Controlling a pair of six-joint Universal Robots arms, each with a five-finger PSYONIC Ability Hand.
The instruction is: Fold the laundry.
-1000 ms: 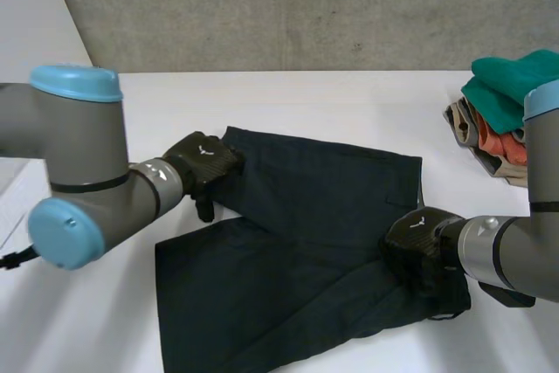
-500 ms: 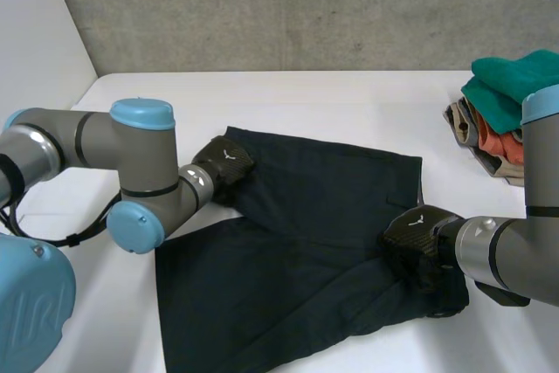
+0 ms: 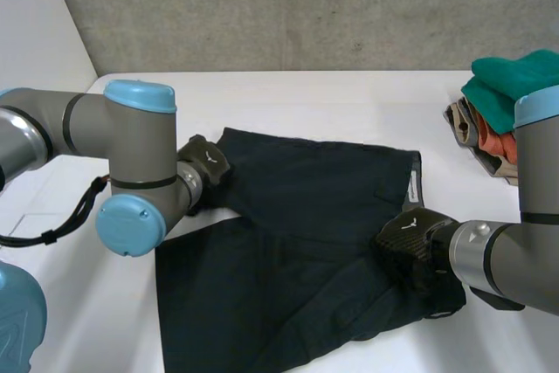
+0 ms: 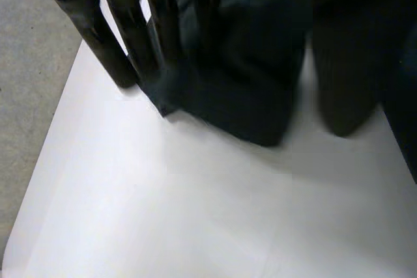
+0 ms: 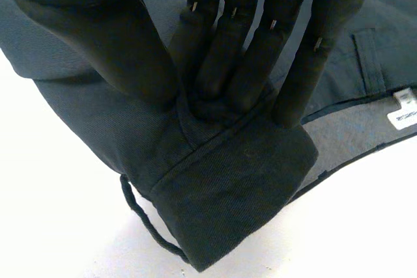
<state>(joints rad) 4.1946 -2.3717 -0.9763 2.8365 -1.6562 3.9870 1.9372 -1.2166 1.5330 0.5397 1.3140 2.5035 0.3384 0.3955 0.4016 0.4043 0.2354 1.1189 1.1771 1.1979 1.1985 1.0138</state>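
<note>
Dark shorts (image 3: 306, 216) sit pinched between the right hand's (image 3: 412, 238) fingers (image 5: 225, 56) and thumb.

The right hand (image 5: 228, 43) reaches down onto a dark garment (image 5: 228, 180) lying on the white table (image 5: 58, 213). Its straight fingers (image 5: 287, 76) press a raised fold of the cloth against the thumb (image 5: 117, 50), pinching it. Just past the fingertips the cloth ends in a thick, rolled-over corner, and a thin dark loop (image 5: 140, 216) curls out from it onto the table. A small white label (image 5: 404, 114) sits on the paler inner side of the garment, beside the outermost finger.
</note>
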